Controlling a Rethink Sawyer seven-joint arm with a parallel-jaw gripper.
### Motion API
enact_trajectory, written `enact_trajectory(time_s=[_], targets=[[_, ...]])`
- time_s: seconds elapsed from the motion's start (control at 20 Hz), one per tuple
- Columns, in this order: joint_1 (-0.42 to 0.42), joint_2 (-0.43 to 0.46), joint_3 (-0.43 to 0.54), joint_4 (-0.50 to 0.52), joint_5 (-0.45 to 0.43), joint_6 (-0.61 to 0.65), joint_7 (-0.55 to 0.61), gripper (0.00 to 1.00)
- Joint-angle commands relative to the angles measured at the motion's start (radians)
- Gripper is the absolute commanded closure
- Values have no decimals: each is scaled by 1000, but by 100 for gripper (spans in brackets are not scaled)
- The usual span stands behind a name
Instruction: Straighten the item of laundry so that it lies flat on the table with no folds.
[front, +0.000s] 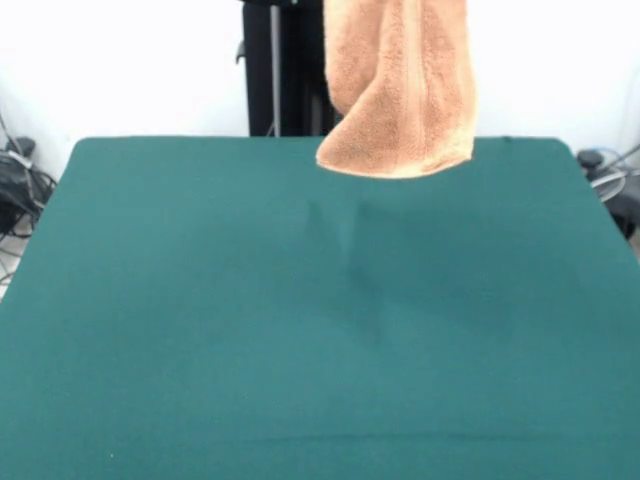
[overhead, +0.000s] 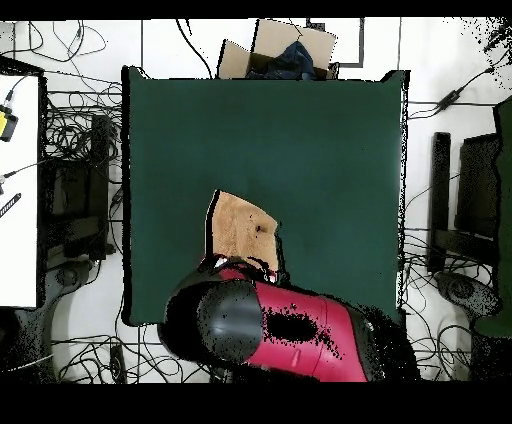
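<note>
Front view is showing the towel (front: 400, 85) hanging in the air above the far edge of the counter (front: 200, 330), right of the middle. It is drooping in a doubled-over bunch, with its lowest folded edge hovering over the green cloth and apparently not touching it. The top of the towel is running out of the picture. In the overhead view the red and black arm (overhead: 290, 335) is showing, and only a wedge of towel (overhead: 243, 228) is peeking out beside it. The tool is closed, and the hanging towel suggests something up there is gripping it.

The step in hand looks like laying the cloth down. To do it well, the arm should be lowering until the bottom edge is resting on the counter, then travelling slowly toward the near side so the cloth is unrolling behind it instead of piling up. Letting go too high is likely to leave the fold in place. There is plenty of bare counter ahead for the drag.
</note>
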Motion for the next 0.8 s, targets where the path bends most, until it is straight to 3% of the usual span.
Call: enact_trajectory(time_s=[0.05, 0.6, 0.8], targets=[[-19, -69, 16, 90, 62, -149, 54, 100], [-4, -72, 8, 86, 44, -128, 98, 100], [-12, -74, 14, 109, 36, -251, 91, 100]])
